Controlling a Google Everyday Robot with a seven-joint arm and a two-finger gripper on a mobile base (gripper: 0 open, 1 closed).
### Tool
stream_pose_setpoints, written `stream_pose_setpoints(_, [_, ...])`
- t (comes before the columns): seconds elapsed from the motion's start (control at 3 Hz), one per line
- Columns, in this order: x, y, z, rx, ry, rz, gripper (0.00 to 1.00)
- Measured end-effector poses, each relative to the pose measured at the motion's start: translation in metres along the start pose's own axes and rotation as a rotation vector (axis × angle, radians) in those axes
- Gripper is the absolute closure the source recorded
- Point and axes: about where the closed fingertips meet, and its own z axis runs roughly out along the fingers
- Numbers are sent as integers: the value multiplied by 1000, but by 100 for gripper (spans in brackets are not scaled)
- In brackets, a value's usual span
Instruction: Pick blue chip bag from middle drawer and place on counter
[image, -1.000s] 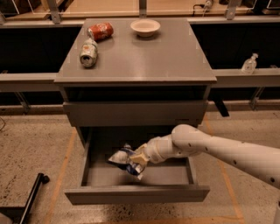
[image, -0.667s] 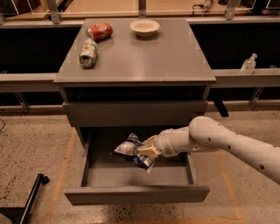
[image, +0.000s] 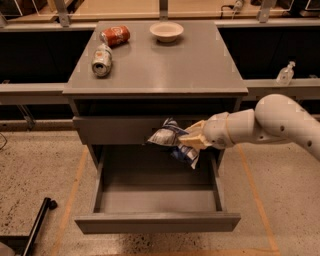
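The blue chip bag (image: 164, 136) is held clear of the middle drawer (image: 157, 222), in the air just below the front edge of the table (image: 170, 70), a little right of that edge's middle. It is seen against the closed drawer front (image: 115, 131) above the open one, and its lower end hangs down over the open tray. The bag is crumpled, with a pale patch to the left and dark blue to the lower right.

The gripper (image: 192, 141) is found under the front right part of the table, at the right side of the bag, and its jaws are clamped on the bag. The pale arm (image: 272, 120) is stretched in from the right, beyond the table's right edge.

The middle drawer is pulled fully out toward the camera, and nothing can be made out lying in the tray.

On the table, a red can (image: 115, 36) is laid on its side at the far left corner. A silver can (image: 102, 60) is laid on its side by the left edge, just in front of the red can. A shallow bowl (image: 166, 31) is set upright near the middle of the far edge.
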Motion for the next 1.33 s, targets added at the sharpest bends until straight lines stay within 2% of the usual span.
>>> stream_pose_setpoints(0.33, [-48, -43, -46, 62, 28, -90, 100])
stream_pose_setpoints(0.67, [-101, -84, -80, 109, 103, -182, 100])
stream_pose_setpoints(1.0, [-148, -125, -103, 179, 169, -222, 100])
stream_pose_setpoints(1.33, [-186, -149, -127, 248, 155, -256, 100])
